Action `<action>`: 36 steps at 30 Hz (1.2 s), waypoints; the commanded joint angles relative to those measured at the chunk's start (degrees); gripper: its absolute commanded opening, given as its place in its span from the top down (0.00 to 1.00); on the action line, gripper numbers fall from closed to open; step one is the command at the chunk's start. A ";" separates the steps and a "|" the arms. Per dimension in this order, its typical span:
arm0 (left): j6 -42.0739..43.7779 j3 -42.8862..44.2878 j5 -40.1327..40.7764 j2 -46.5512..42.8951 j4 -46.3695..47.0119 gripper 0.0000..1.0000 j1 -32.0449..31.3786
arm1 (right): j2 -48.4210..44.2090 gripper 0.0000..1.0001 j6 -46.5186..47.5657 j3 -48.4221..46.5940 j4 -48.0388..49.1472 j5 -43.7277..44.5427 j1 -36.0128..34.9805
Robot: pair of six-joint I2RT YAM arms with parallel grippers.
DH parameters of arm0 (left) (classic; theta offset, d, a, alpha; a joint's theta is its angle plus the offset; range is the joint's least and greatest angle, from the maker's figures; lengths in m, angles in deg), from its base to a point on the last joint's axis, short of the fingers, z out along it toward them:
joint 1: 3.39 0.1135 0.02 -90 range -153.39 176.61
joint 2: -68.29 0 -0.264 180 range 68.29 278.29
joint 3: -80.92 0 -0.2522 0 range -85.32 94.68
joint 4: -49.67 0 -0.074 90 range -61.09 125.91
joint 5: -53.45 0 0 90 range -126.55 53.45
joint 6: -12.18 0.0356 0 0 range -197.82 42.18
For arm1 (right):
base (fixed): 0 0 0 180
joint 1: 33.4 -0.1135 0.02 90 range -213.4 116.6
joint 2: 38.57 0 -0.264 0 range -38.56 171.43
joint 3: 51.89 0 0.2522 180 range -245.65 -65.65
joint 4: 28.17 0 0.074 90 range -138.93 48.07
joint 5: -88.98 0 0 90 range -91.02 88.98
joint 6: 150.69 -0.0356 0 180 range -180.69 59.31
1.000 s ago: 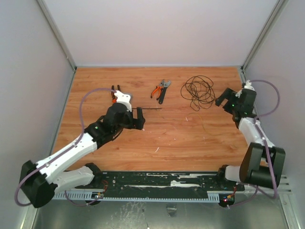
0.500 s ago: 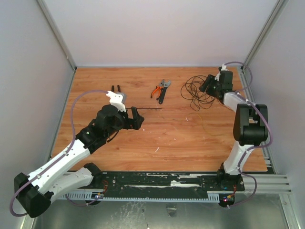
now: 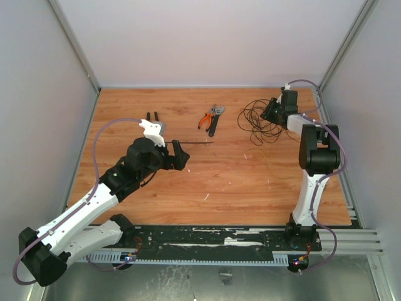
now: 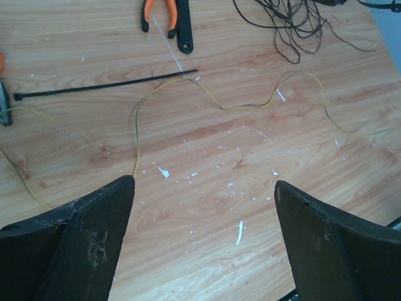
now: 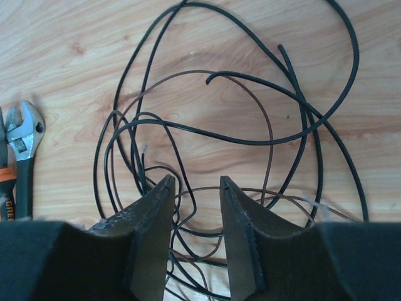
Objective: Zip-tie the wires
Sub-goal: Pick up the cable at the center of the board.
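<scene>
Right gripper [image 5: 193, 183] swung over to the far right corner and is down on the wires [image 5: 213, 135], jaws narrowed to a slim gap around some strands, though you can't tell if it's pinching yet. Left gripper [image 4: 202, 185] hangs wide open near the zip tie [image 4: 103, 86] lying flat ahead of it, so bundling's barely started.

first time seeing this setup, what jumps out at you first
The black wires tangled at the table's far right, with the right gripper down over them, jaws a narrow gap apart. Next, the zip tie lying straight mid-table, just ahead of the wide-open left gripper. Orange-handled pliers lie at centre back.
</scene>
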 commanded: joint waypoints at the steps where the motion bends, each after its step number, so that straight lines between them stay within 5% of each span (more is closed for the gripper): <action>1: -0.09 -0.46 -0.06 -0.14 1.07 0.02 0.47 | 1.32 0.69 -0.74 -2.01 -0.53 0.39 -0.89; 6: 0.07 -0.34 0.08 0.34 1.28 0.02 0.59 | -2.35 1.00 0.40 -2.40 -1.80 0.48 -1.20; 14: -0.07 -0.76 -0.42 0.69 2.16 0.02 0.73 | -13.83 1.00 3.62 -11.48 -9.81 2.50 -1.26; 26: -0.39 -2.25 -1.15 -0.68 3.63 0.02 1.06 | -8.59 1.00 3.73 -53.72 -18.67 -5.84 -0.80; 36: -2.11 -4.28 -3.09 -0.17 11.39 0.02 1.13 | -16.30 1.00 -6.94 -51.60 -1.92 -18.43 -0.13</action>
